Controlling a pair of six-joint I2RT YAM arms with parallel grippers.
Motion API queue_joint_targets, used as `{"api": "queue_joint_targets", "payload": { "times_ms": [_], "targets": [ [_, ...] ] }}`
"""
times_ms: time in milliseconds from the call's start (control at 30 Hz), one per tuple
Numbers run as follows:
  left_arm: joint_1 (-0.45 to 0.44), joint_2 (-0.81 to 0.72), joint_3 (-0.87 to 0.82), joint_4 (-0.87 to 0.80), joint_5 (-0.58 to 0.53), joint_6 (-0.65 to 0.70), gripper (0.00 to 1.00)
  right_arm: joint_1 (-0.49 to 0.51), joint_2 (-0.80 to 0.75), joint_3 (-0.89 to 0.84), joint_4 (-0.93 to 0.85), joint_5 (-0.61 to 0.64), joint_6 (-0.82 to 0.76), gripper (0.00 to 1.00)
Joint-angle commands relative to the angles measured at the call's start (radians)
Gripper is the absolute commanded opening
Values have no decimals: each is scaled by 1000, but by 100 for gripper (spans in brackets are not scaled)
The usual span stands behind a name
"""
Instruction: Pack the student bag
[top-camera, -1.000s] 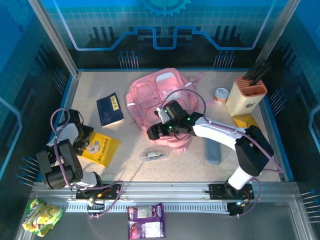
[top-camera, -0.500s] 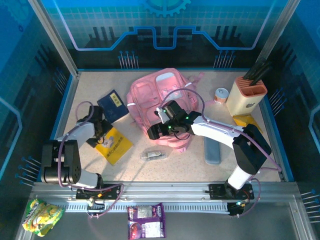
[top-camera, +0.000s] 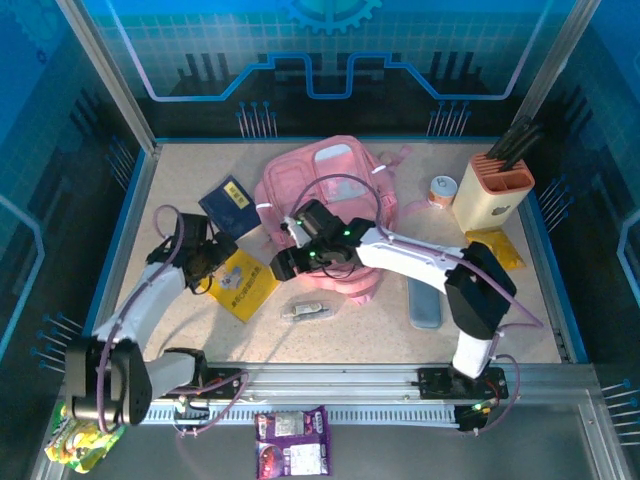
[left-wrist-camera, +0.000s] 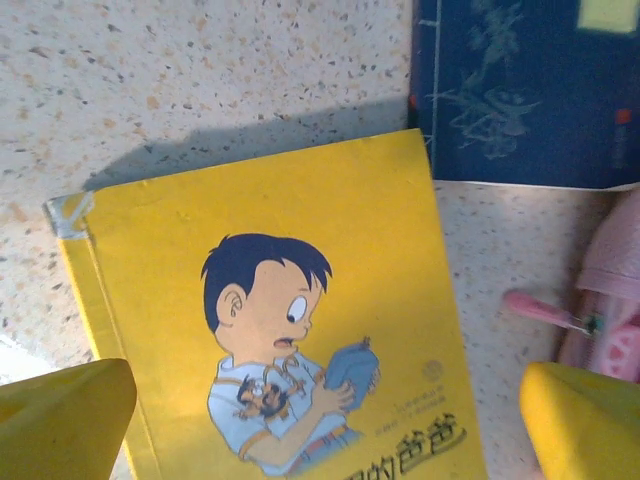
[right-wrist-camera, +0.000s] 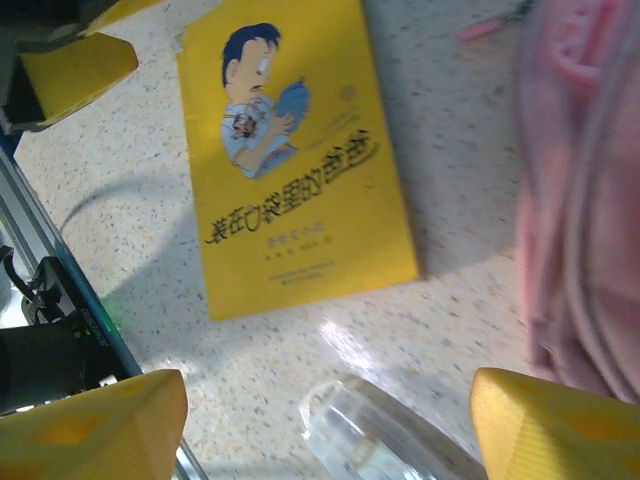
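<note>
The left pincer (left-wrist-camera: 325, 415) hangs with its yellow tips wide apart over a yellow book (left-wrist-camera: 300, 300) with a cartoon boy on the cover. The book lies flat on the speckled tabletop (top-camera: 380, 330), a dark blue book (top-camera: 228, 203) just beyond its far corner. The right pincer (right-wrist-camera: 325, 425) is spread too, gripping nothing, above a small clear packet (top-camera: 305, 311) beside the book. The pink backpack (top-camera: 320, 190) sits at the far middle of the tabletop, with the right arm reaching across its near side.
</note>
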Motion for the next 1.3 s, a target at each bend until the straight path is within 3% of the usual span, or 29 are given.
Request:
{"api": "queue_joint_targets", "payload": {
  "times_ms": [0,167,333,600,800,1067,1267],
  "targets": [
    [-2,-107,-74,-95,16,-60,99,27,78,91,-58,-2,-16,74],
    [6,-223,-146,-164,5,-90,99,47,193,220,-95,22,-61,74],
    [37,-302,-225,-154,68,-117,99,45,293,310,-113,15,-73,73],
    [121,-335,-321,-127,98,-142,99,46,393,406,-136,50,-104,73],
    [148,-351,-349,-97,121,-148,99,49,472,471,-181,115,-121,79],
    [154,-363,-356,-44,152,-117,99,85,488,476,-190,68,-116,78],
    [202,-344,-361,-43,161,-104,99,146,423,440,-203,45,-87,70]
  ]
}}
